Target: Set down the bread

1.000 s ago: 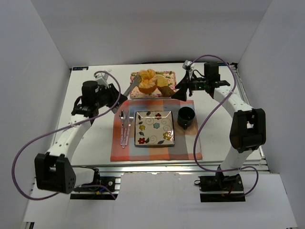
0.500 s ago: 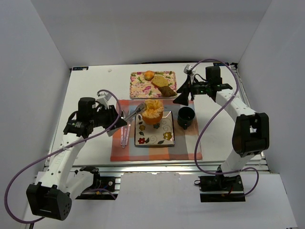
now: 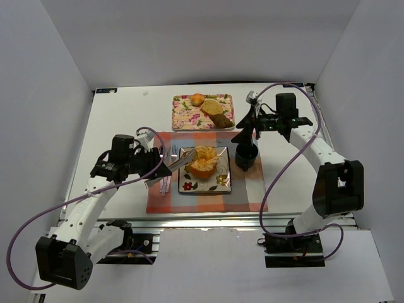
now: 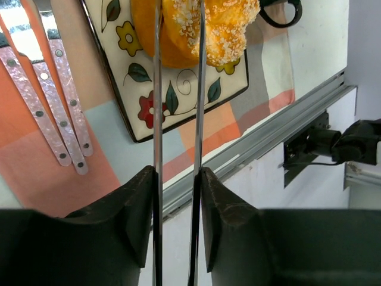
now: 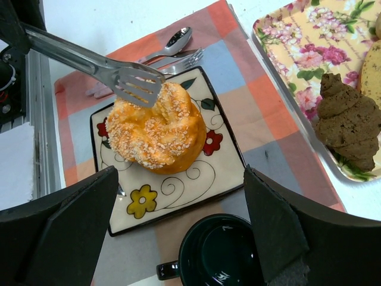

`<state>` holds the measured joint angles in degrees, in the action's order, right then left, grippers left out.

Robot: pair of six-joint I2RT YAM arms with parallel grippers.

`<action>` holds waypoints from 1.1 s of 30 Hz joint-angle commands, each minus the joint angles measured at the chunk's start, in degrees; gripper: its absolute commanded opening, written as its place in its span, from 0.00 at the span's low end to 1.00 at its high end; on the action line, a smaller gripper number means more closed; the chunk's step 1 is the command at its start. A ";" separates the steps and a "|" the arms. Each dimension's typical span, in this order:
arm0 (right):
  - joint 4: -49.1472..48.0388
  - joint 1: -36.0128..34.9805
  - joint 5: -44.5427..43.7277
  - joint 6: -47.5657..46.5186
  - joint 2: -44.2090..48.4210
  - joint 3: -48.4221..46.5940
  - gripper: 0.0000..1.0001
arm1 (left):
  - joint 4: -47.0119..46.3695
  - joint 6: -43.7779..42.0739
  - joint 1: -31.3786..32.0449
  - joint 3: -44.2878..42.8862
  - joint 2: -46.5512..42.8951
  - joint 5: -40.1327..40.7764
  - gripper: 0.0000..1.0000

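Note:
The bread [image 3: 203, 163], a large golden-orange bun with a pale seeded top, sits on the flowered square plate [image 3: 211, 183]. My left gripper [image 3: 156, 172] is shut on a pair of metal tongs [image 3: 177, 163], whose blades reach the bun's left side. In the left wrist view my fingers [image 4: 177, 179] press the two tong arms [image 4: 158, 89], which run up over the bread [image 4: 226, 24]. In the right wrist view one slotted blade [image 5: 138, 83] lies against the bread [image 5: 158, 128]. My right gripper [image 3: 246, 129] hangs open, empty, above the mug.
A dark mug [image 3: 246, 154] stands right of the plate on the checked placemat [image 3: 246, 189]. A spoon and fork [image 3: 167, 165] lie left of the plate. The floral tray [image 3: 189, 113] behind holds a small roll [image 3: 197, 99], a tan slice and a dark brown piece [image 5: 345, 122].
My left arm carried the bread in the tongs from above the tray toward me and lowered it onto the plate. The right gripper shifted slightly right.

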<state>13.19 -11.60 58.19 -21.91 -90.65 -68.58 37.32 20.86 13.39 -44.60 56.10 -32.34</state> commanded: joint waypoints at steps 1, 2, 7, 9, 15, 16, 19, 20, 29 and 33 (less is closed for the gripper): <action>-0.36 0.35 0.25 -1.38 2.67 0.81 0.89 | -0.59 -0.29 0.59 -1.54 -0.55 0.08 0.47; -0.45 0.35 0.25 -1.38 2.76 0.90 0.89 | -0.41 -0.30 0.59 -1.63 -0.64 0.26 0.49; -0.71 0.26 0.52 -1.20 3.37 1.25 0.89 | 0.30 0.23 0.59 -1.98 -2.30 0.17 0.56; -0.53 0.34 0.52 -1.47 3.55 1.51 0.89 | -0.75 0.84 0.59 -2.07 -3.09 -0.27 0.56; -0.01 0.34 0.96 -2.08 4.34 2.04 0.90 | -3.49 3.75 0.59 -2.68 -6.79 -1.15 0.58; -0.01 0.35 0.96 -2.17 4.34 2.22 0.89 | -2.87 3.22 0.59 -3.03 -6.88 -1.15 0.58; -0.01 0.35 1.13 -2.26 4.34 2.31 0.89 | -1.11 2.43 0.59 -3.74 -7.40 0.25 0.57; -0.01 0.26 1.13 -2.26 4.43 2.31 0.89 | -1.72 2.60 0.59 -4.09 -7.93 1.21 0.56; 1.05 0.26 1.22 -4.01 5.05 2.57 0.89 | -9.09 2.17 -1.43 -3.83 -6.62 15.28 0.38; 1.22 0.35 1.22 -4.63 5.22 2.66 0.89 | -16.38 1.37 -10.54 0.64 -4.60 15.65 0.36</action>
<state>13.67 -11.60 58.26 -25.02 -87.50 -66.57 27.81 23.33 8.25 -46.28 50.81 -19.79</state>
